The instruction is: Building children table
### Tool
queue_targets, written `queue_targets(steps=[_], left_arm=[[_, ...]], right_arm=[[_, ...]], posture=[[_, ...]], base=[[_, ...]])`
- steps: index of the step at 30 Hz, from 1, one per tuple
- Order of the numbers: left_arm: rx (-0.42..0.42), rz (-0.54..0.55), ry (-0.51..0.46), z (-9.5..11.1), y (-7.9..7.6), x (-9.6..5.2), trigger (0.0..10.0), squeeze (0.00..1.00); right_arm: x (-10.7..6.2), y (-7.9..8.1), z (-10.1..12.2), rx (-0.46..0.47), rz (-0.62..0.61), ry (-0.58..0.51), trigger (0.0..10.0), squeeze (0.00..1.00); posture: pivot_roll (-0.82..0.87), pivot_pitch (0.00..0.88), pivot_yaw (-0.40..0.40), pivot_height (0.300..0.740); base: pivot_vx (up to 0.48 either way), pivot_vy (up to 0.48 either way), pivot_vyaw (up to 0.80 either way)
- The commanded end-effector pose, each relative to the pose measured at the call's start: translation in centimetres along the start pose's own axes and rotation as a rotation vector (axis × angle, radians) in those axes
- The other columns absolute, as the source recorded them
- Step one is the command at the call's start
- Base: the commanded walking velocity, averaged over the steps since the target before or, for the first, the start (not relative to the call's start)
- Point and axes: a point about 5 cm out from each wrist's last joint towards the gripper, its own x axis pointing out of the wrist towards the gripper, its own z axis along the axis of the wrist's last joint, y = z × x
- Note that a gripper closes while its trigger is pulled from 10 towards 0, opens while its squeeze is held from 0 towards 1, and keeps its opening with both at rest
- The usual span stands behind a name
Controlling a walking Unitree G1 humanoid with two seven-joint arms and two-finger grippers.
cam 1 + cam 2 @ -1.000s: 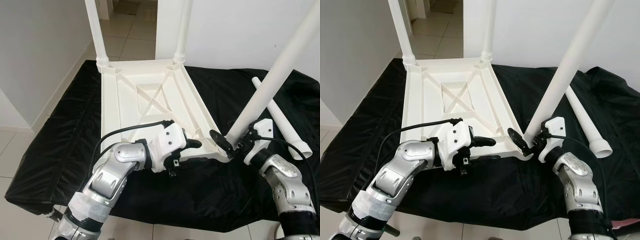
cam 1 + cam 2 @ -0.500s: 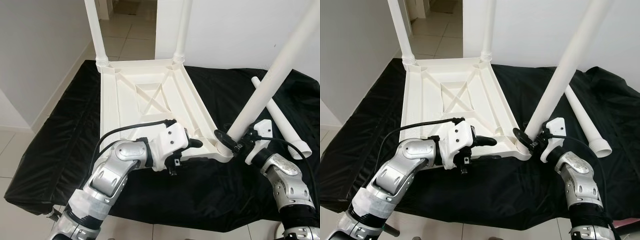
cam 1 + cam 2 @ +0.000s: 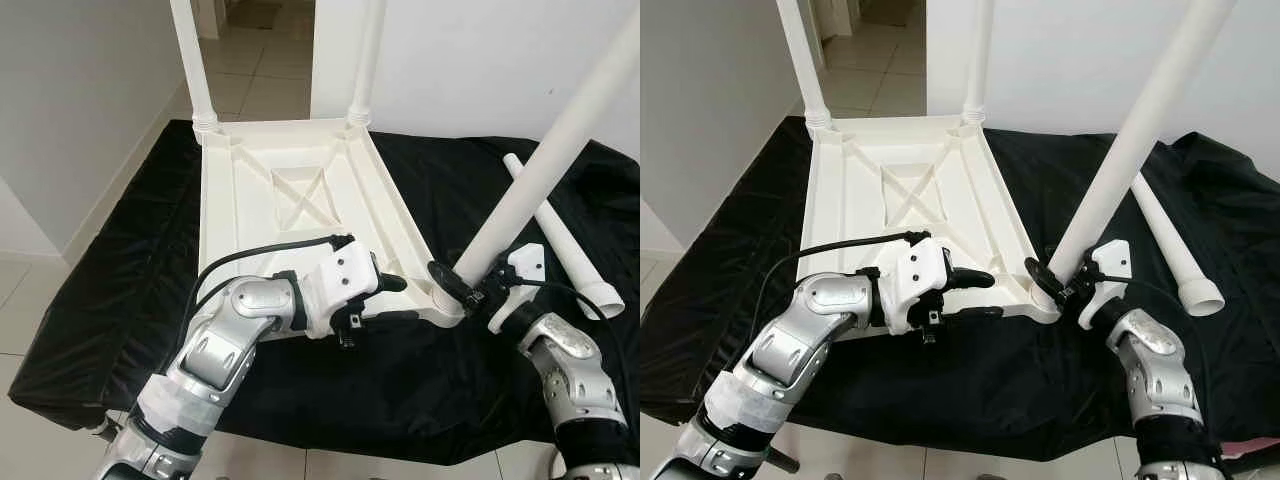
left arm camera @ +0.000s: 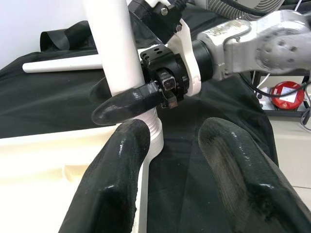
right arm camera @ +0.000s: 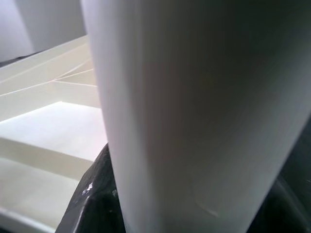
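- The white tabletop (image 3: 290,200) lies upside down on a black cloth (image 3: 130,270) over tiled floor (image 3: 250,70), two legs upright at its far corners.
- The right tool (image 3: 462,288) is clamped round a tilted white leg (image 3: 540,170) at the near right corner socket.
- The left tool (image 3: 385,300), fingers apart, straddles the tabletop's near edge just beside that socket.
- A spare leg (image 3: 560,235) lies on the cloth to the right.

A black cloth (image 3: 120,300) covers the low surface in front, creased and faintly glossy. Pale floor tiles (image 3: 255,75) run toward 12 o'clock through a doorway. A grey wall (image 3: 80,90) stands at 10 o'clock, a white wall (image 3: 470,60) at 1 o'clock. The light is even and soft.
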Motion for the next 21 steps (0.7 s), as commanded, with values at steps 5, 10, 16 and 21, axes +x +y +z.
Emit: queue_targets(steps=[5,10,16,21], left_arm=[[0.007,0.065,0.009,0.0,0.5,-0.3,10.0,0.0],[0.004,0.071,0.009,0.0,0.6,-0.3,10.0,0.0],[0.004,0.078,0.014,0.0,0.8,-0.4,10.0,0.0],[-0.005,0.088,0.006,0.0,0.8,-0.4,10.0,0.0]], right_arm=[[-0.3,0.6,-1.1,0.016,-0.128,0.076,10.0,0.0],[-0.3,1.4,-1.2,0.059,-0.262,0.081,10.0,0.0],[0.5,4.8,-1.8,0.198,-0.67,0.084,10.0,0.0],[1.5,6.8,-0.9,0.235,-0.76,0.066,10.0,0.0]], posture=[[-0.09,0.0,-0.006,0.74],[-0.09,0.0,-0.004,0.74],[-0.1,0.0,-0.004,0.74],[-0.1,0.0,-0.007,0.74]], base=[[0.0,0.0,0.0],[0.0,0.0,0.0],[0.0,0.0,0.0],[0.0,0.0,0.0]])
